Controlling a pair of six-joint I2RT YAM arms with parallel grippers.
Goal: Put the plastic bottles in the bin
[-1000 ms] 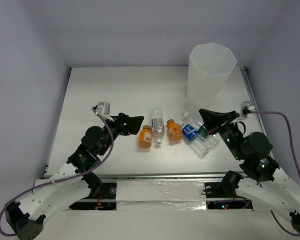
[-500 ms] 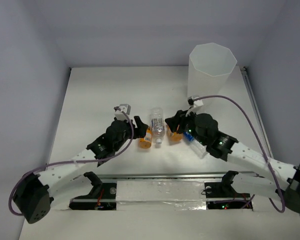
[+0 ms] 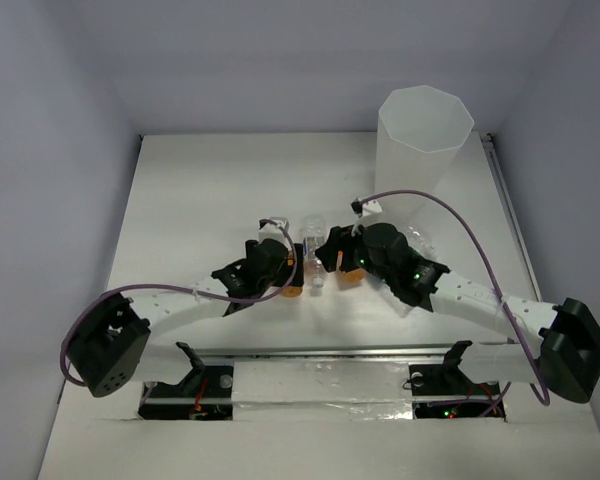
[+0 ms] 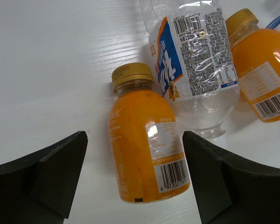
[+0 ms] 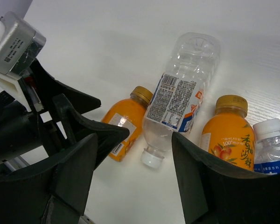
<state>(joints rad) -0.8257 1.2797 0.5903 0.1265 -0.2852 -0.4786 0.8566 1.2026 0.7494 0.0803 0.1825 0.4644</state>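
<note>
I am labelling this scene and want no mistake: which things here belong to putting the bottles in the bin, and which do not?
Belong to the job:
- left orange bottle
- clear bottle
- right orange bottle
- blue-labelled bottle
- bin

Only around it:
- table
- grey camera box on the left arm

Open bench (image 4: 46,70) lies left of the orange bottle (image 4: 147,154) — on its right the clear bottle (image 4: 196,60) crowds in, touching or nearly so.
</note>
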